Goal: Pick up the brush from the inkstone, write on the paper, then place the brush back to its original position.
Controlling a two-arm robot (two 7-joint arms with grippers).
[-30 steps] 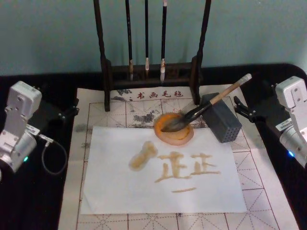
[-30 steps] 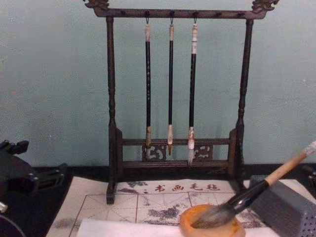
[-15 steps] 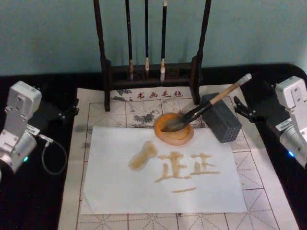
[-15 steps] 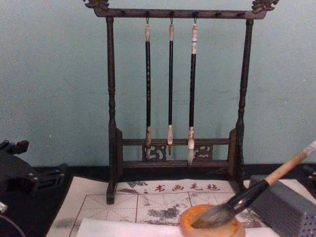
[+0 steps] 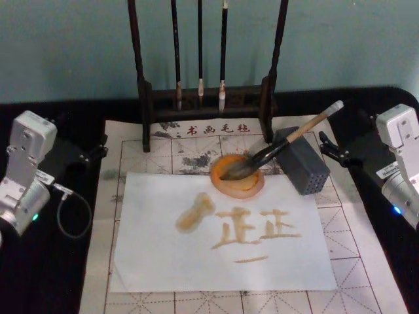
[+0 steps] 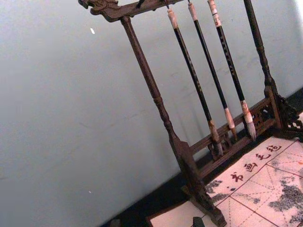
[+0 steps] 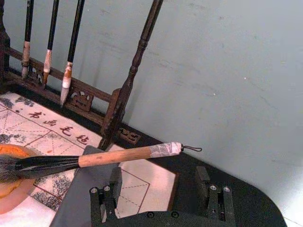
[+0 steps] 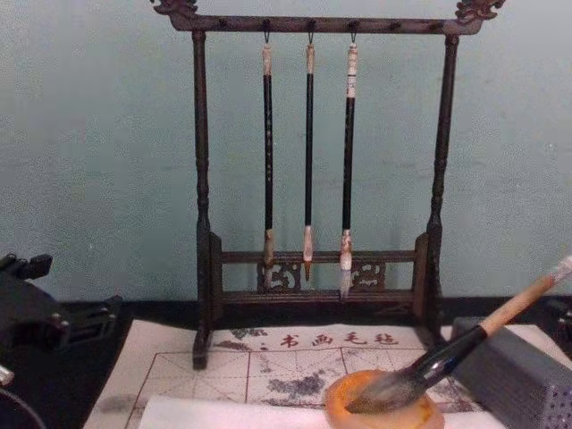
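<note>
The brush (image 5: 275,150) rests tuft-down in the inkstone (image 5: 227,188), its handle propped on the grey block (image 5: 308,171) so my right claw (image 7: 157,182), open and empty nearby, can grab it; the left claw (image 5: 88,154) sits parked, open and empty.

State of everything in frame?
Large pale-wood-handled calligraphy brush: unheld, bristles in dish, handle lying across block.
Round orange-brown inkstone dish: upright, holding brush tip.
White paper sheet: flat, bearing orange-brown strokes.
Three thin black-shafted brushes: hanging from wooden rack.
Grey perforated block: under brush handle.
Right pincer: open, empty, at table's right.
Left pincer: parked at table's left.
</note>
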